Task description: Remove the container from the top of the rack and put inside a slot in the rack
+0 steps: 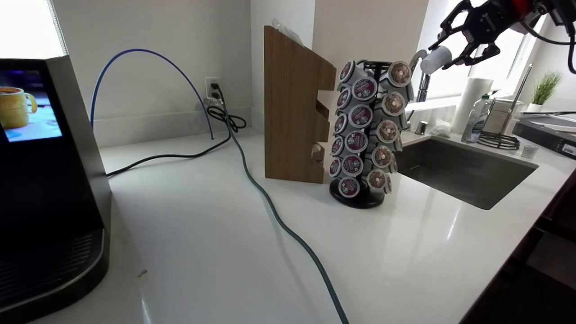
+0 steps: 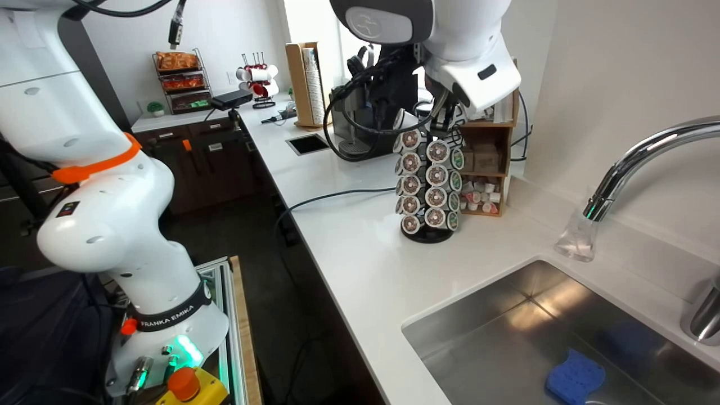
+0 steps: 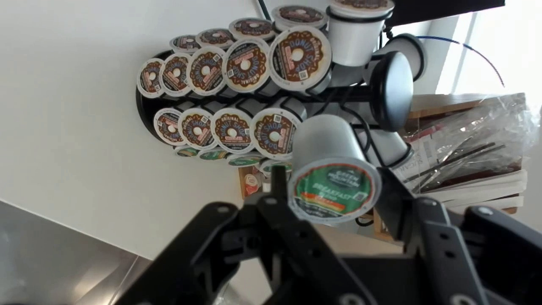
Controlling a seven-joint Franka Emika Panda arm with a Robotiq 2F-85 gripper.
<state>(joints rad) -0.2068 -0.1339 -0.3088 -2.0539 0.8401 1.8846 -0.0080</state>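
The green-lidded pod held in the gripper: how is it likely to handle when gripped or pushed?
The pod is probably light, being a small cup. Its smooth-looking, curved wall might slip in the gripper if squeezed unevenly. Being round, it would likely roll if pushed while on its side.

A Franka Emika arm [image 2: 118, 225] is holding its wrist [image 2: 472, 64] near a coffee pod carousel [image 2: 430, 235]; a blue sponge [image 2: 575, 378] is lying in a steel sink [image 2: 484, 349].
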